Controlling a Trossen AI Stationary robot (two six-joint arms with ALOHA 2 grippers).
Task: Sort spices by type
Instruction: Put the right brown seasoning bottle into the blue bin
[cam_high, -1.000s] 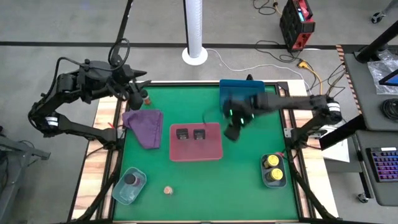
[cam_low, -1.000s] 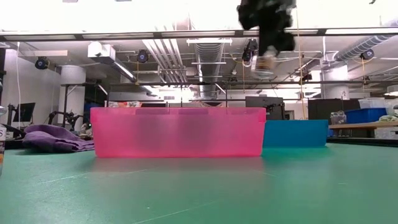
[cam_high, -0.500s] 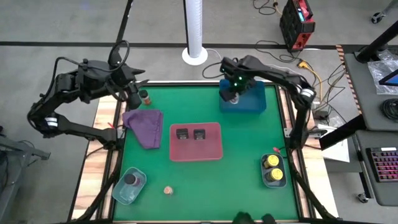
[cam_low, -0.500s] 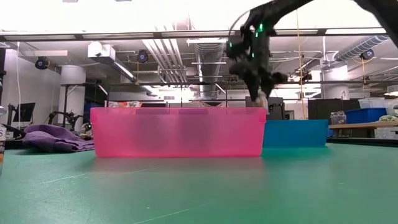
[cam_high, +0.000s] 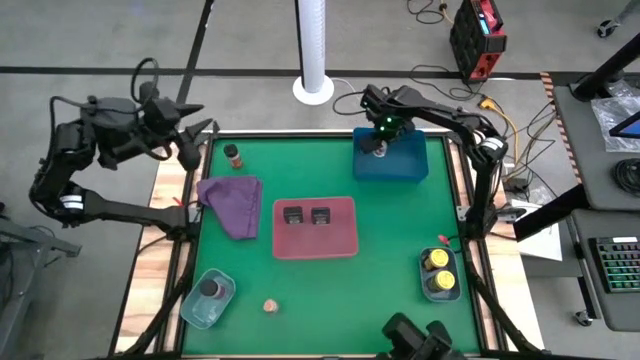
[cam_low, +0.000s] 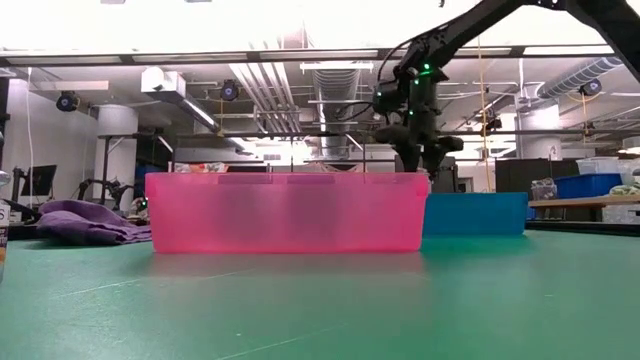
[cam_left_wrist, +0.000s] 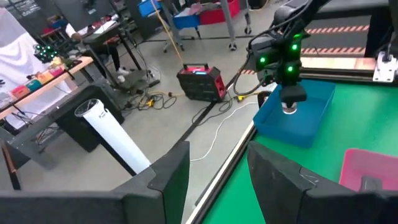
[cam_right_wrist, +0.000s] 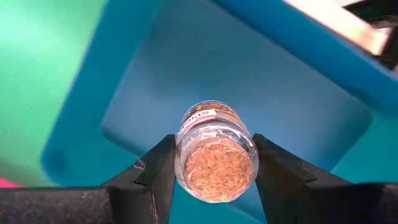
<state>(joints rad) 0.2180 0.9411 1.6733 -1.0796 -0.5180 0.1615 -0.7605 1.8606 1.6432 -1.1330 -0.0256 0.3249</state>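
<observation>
My right gripper (cam_high: 377, 150) hangs over the blue tray (cam_high: 405, 168) at the table's far side, shut on a clear jar (cam_right_wrist: 214, 152) of orange-brown flakes. My left gripper (cam_high: 193, 150) stands open off the table's far left corner, clear of a dark brownish shaker (cam_high: 233, 156) that stands on the mat. Two black tins (cam_high: 307, 214) sit in the red tray (cam_high: 315, 245). Two yellow-capped jars (cam_high: 438, 268) sit in the grey-blue tray (cam_high: 452, 292). A second dark shaker (cam_high: 211, 289) is in a clear tray (cam_high: 197, 313). A tan jar (cam_high: 270, 305) rests on the mat. My right gripper pinches the jar of flakes between its two fingers (cam_right_wrist: 158, 165), one on each side of the glass body (cam_right_wrist: 186, 134) just under the clear end. The fingers come from above, pointing down. The jar is upright, over the inside of the blue tray (cam_right_wrist: 155, 81).
A crumpled purple cloth (cam_high: 232, 203) lies left of the red tray. The green mat (cam_high: 390, 230) is bare between the red tray and the grey-blue tray. A white post (cam_high: 313, 50) stands beyond the far edge.
My right gripper has carried the jar of flakes from beside the red tray toward the far edge and down, to over the blue tray. My left gripper has drawn back toward the table's left edge, away from the brownish shaker, which stays standing.
</observation>
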